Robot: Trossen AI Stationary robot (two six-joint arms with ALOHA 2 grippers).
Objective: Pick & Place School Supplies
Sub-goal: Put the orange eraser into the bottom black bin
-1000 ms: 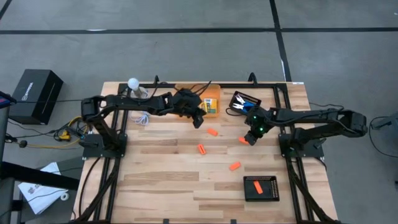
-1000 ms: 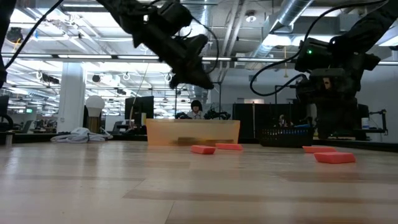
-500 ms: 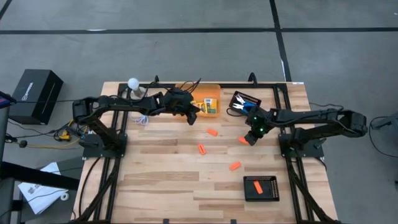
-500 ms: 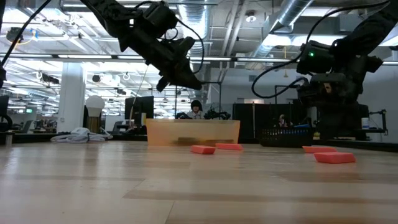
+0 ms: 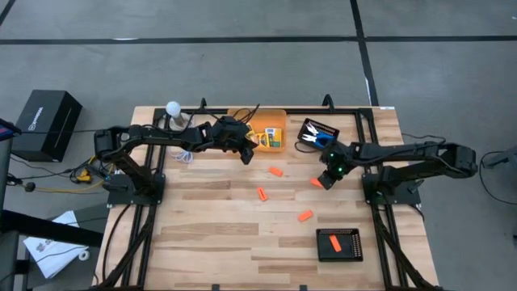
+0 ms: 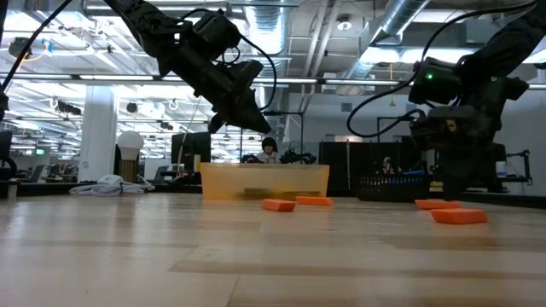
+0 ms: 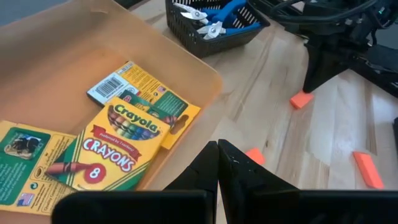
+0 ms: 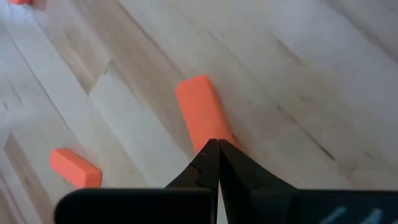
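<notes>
Crayon boxes (image 7: 118, 140) lay in the bin (image 7: 205, 78), scissors (image 7: 214, 15) in one tray (image 7: 186, 34), one eraser (image 5: 331, 242) in another. Four erasers (image 5: 261, 193) remained on the desk (image 5: 210, 234). Left pincer (image 5: 245, 153) hung shut and empty beside the bin; right pincer (image 8: 216, 148), shut, empty, hovered over an eraser (image 8: 202, 112).

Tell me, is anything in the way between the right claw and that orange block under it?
Nothing visible is. The right gripper, shut, hangs just above the small orange rectangular block on the bare wooden table; the wrist view shows wood and other orange blocks around it.

table (image 5: 210, 234): wood | on it: orange bin (image 5: 268, 129), two black trays (image 5: 339, 243), four orange pieces (image 5: 304, 216)
</notes>
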